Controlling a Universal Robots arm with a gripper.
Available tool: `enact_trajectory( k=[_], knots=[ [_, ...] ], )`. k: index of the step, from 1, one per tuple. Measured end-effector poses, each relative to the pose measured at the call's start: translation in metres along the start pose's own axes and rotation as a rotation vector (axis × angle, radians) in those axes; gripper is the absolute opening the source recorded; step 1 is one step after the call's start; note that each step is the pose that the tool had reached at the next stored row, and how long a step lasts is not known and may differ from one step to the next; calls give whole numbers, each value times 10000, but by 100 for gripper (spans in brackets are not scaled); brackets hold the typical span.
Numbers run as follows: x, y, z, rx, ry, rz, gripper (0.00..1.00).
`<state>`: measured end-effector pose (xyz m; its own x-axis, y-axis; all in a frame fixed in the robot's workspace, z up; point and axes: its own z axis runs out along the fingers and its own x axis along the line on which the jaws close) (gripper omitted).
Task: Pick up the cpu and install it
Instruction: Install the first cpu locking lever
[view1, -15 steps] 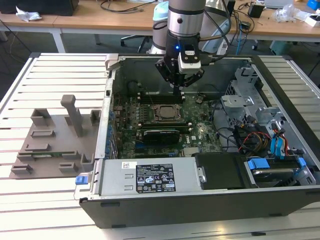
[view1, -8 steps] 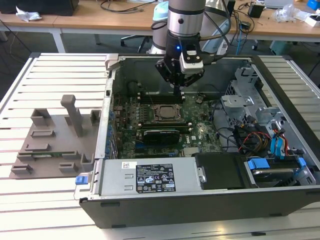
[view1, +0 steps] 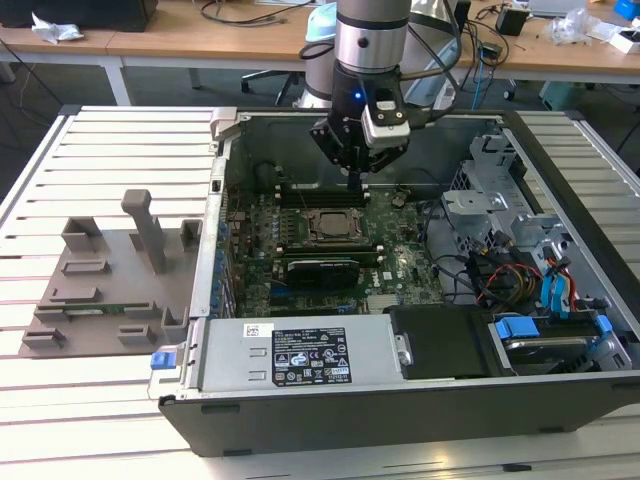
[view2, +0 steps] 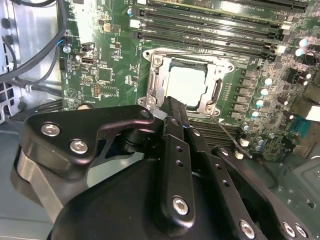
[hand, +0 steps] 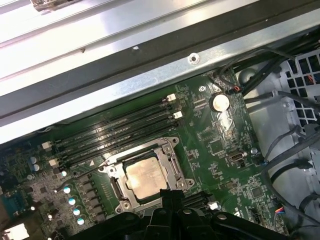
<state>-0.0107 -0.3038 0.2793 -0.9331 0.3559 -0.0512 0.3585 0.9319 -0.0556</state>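
The cpu (view1: 333, 225), a pale silver square, lies flat inside the metal-framed socket (view1: 312, 212) on the green motherboard of the open computer case (view1: 400, 410). Both wrist views show it seated in the frame: the cpu (view2: 187, 85) and the cpu (hand: 145, 175). My gripper (view1: 355, 183) hangs well above the board, over the socket area. Its black fingers come together at the tip of the gripper (view2: 170, 102), shut with nothing between them, well above the socket frame. The tip of the gripper (hand: 169, 192) is in the air, well above the frame.
A grey fixture plate (view1: 110, 290) with upright posts lies on the slatted table at the exterior view's left. Memory slots (hand: 115, 132) run beside the socket. A power supply (view1: 300, 355) and a drive cage with blue cables (view1: 545, 290) stand inside the case.
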Motion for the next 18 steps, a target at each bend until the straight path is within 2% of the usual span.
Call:
enact_trajectory(
  k=[18],
  knots=[
    [0,0,0,-44,-47,-852,11]
  ],
)
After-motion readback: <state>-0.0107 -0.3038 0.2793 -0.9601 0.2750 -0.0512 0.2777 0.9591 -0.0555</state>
